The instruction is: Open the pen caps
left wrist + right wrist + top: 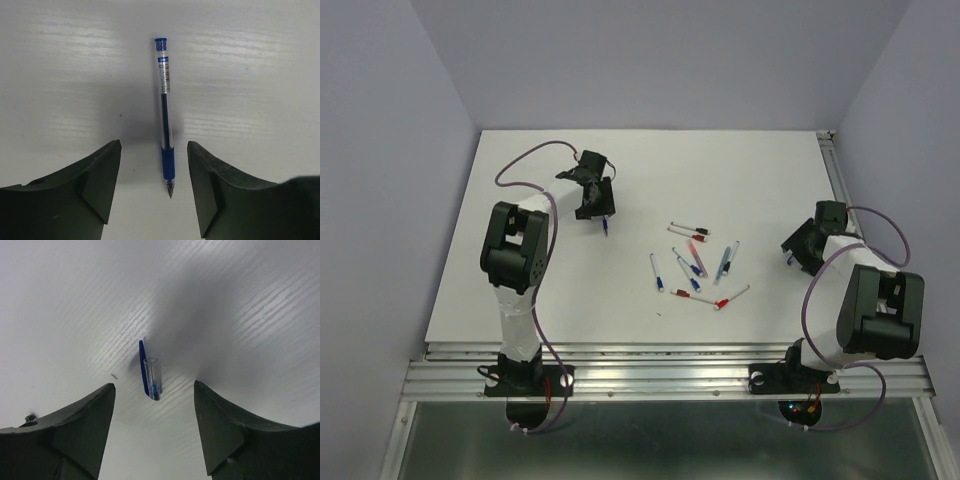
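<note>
Near the right edge of the tabletop point(770, 170), blue cap point(151, 375) lying loose beneath the open right hand point(154, 387). Left hand point(154, 147) open too, straddling a capless blue pen point(164, 95) toward the far-left corner.

Our left arm point(520, 320) and right arm point(830, 340) are white-wrapped with black joint housings; purple cables point(532, 148) loop from each. Our left tool point(154, 147) and right tool point(154, 390) carry dark wedge-shaped fingers point(95, 185).
</note>
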{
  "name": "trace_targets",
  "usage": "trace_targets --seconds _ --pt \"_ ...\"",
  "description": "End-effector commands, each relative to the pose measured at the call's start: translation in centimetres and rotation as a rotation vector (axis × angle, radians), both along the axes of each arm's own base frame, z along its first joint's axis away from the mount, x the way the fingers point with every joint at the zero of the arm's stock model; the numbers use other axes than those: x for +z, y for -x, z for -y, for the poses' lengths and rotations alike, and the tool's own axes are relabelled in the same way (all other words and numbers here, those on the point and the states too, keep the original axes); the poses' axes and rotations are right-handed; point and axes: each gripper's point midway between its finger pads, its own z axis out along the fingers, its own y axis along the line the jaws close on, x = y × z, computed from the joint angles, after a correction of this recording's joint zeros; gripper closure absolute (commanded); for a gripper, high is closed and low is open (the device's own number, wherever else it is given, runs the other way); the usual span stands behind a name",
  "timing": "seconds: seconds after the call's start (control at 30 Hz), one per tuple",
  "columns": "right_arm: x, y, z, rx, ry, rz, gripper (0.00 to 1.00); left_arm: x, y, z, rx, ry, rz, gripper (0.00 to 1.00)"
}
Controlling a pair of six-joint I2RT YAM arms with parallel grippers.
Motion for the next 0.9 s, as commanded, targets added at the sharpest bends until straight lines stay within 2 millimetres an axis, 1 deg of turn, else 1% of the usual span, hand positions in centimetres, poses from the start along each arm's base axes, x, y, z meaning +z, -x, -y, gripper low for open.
trace_targets --seconds 0.0,0.03,0.07,0.1,0.13,0.17,0.2,0.23,0.27,0.3,0.33,0.37,0.4,0.43,0.47,0.5,0.53,0.57,0.6,0.67,0.7,0.73,0.77,0.8,0.87 --pt "2.9 -0.6 0.2 0.018 0.018 0.083 0.24 7.1 -0.1 1.5 -0.023 0.101 0.154 0.25" --pt "3.4 -0.7 0.1 0.029 0.019 0.096 0.19 7.6 0.1 1.8 -0.031 0.112 0.165 0.22" --pt "4.6 -1.0 -0.1 0.065 0.025 0.131 0.0 8.5 0.4 2.1 -0.038 0.126 0.184 0.2" --pt "5.1 -1.1 -0.2 0.074 0.026 0.15 0.0 8.9 0.7 2.7 -0.051 0.132 0.193 0.17" --pt "5.5 -1.1 -0.3 0.079 0.025 0.163 0.0 9.0 1.2 3.1 -0.065 0.137 0.194 0.17" --pt "6.7 -1.3 -0.8 0.106 0.017 0.206 0.0 9.9 1.4 3.6 -0.078 0.146 0.218 0.14" --pt "7.0 -1.3 -1.1 0.131 0.016 0.221 0.0 10.2 1.7 4.2 -0.095 0.149 0.223 0.13" --pt "7.6 -1.6 -1.3 0.145 0.018 0.252 0.0 10.5 2.4 5.6 -0.133 0.155 0.229 0.12" --pt "8.6 -1.8 -2.1 0.184 0.001 0.298 0.0 10.7 2.6 6.2 -0.148 0.155 0.234 0.11" --pt "9.1 -2.0 -3.5 0.252 -0.03 0.333 0.0 10.9 3.0 7.0 -0.169 0.155 0.238 0.11" --pt "9.1 -1.9 -4.3 0.287 -0.041 0.35 0.0 11.0 3.4 7.7 -0.186 0.158 0.238 0.11" --pt "9.5 -2.1 -5.0 0.32 -0.042 0.376 0.0 11.0 4.2 8.9 -0.213 0.161 0.228 0.11" --pt "9.7 -1.9 -5.6 0.342 -0.047 0.381 0.0 11.0 4.6 9.1 -0.211 0.157 0.221 0.1" --pt "10.0 -1.8 -6.0 0.356 -0.038 0.386 0.0 10.9 5.1 9.3 -0.174 0.164 0.2 0.09" --pt "10.0 -1.6 -6.1 0.356 -0.032 0.377 0.0 10.6 6.1 9.4 -0.159 0.128 0.172 0.09" --pt "9.9 -1.5 -6.0 0.348 -0.018 0.373 0.0 10.4 6.6 9.6 -0.147 0.121 0.163 0.09" --pt "10.2 -1.4 -6.1 0.348 -0.012 0.387 0.0 10.2 7.2 9.9 -0.143 0.12 0.15 0.09" --pt "10.2 -1.4 -6.2 0.349 -0.012 0.398 0.0 9.4 7.9 10.2 -0.128 0.126 0.122 0.09" --pt "10.3 -1.5 -6.5 0.357 -0.019 0.414 0.0 9.0 9.0 11.4 -0.157 0.149 0.094 0.09" --pt "11.1 -1.6 -6.6 0.339 -0.029 0.458 0.0 7.8 10.4 12.5 -0.169 0.175 0.043 0.09" --pt "11.4 -1.9 -6.7 0.341 -0.029 0.484 0.0 6.9 11.1 12.9 -0.174 0.171 0.016 0.09" --pt "11.7 -2.0 -6.8 0.313 -0.048 0.503 0.0 6.4 11.9 13.7 -0.186 0.168 0.002 0.09" --pt "12.4 -2.1 -6.6 0.283 -0.052 0.533 0.0 5.6 12.5 13.9 -0.187 0.159 -0.019 0.09" --pt "12.4 -2.2 -6.0 0.235 -0.042 0.538 0.0 4.5 13.0 14.2 -0.185 0.153 -0.051 0.09" --pt "12.8 -2.1 -5.6 0.175 -0.055 0.538 0.0 3.5 13.8 14.5 -0.186 0.135 -0.08 0.12"
